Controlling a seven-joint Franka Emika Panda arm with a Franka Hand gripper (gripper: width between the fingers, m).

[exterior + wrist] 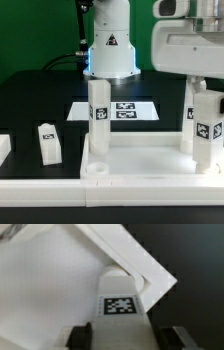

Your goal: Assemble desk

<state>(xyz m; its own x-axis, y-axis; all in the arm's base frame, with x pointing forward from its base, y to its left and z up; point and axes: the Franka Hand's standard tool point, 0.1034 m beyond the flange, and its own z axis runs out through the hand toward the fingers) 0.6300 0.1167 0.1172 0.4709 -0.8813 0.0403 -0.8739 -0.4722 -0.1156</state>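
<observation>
The white desk tabletop (145, 158) lies flat at the front, rim up. One tagged leg (98, 116) stands upright in its corner socket toward the exterior view's left. My gripper (203, 100) is shut on a second tagged leg (206, 128), held upright at the tabletop's corner on the exterior view's right. In the wrist view the fingers (82, 335) sit on both sides of this leg (121, 297), my gripper (125, 337) closed around it, above the tabletop's corner (40, 280). A third leg (48, 141) lies loose on the black table. The fourth leg stands upright just behind the held leg.
The marker board (118, 110) lies behind the tabletop, in front of the robot base (108, 48). A long white rail (110, 188) runs along the front edge. A white piece (3, 150) shows partly at the exterior view's left edge.
</observation>
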